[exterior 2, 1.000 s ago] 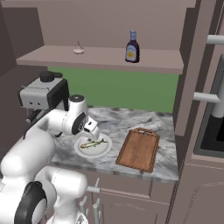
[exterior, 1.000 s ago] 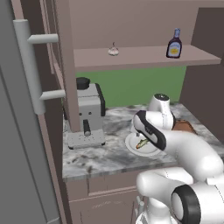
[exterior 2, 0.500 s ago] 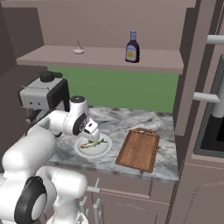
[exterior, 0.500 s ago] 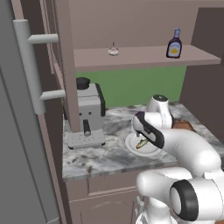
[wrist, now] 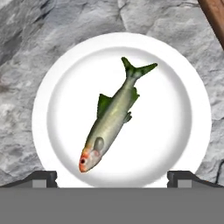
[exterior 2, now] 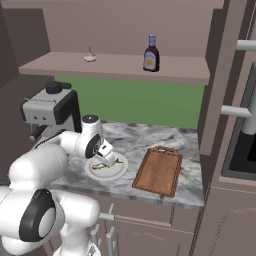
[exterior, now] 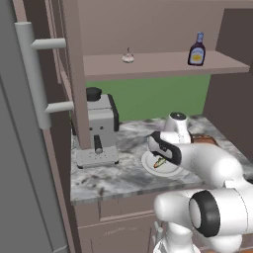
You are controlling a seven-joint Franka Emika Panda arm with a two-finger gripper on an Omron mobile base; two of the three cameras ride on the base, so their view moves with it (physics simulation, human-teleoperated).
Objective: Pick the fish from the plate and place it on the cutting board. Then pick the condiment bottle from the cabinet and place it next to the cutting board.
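Observation:
The fish (wrist: 113, 118) lies diagonally on the white plate (wrist: 41, 113), head toward my fingertips (wrist: 43, 177), tail pointing away. My gripper (wrist: 113, 179) hovers just above the plate, open, its tips spread wider than the fish, with nothing between them. From the base, the gripper (exterior 2: 107, 158) hangs over the plate (exterior 2: 116, 174) and the fish (exterior 2: 103, 166). The reddish-brown cutting board (exterior 2: 159, 170) lies right of the plate, bare. The condiment bottle (exterior 2: 151, 54) stands upright on the cabinet shelf (exterior 2: 180, 72). From the left, the gripper (exterior: 160, 154) covers part of the plate (exterior: 168, 170); the bottle (exterior: 196, 51) is on the shelf.
A coffee machine (exterior: 99, 128) stands left of the plate on the marble counter (exterior: 108, 180). A small pale garlic-shaped thing (exterior: 128, 58) sits on the shelf. A grey door with bar handles (exterior: 34, 79) stands at far left. A corner of the board (wrist: 214, 17) shows at upper right.
The hand has come down a little closer over the plate and fish. Its jaws have stayed open. Fish, board and bottle have not moved.

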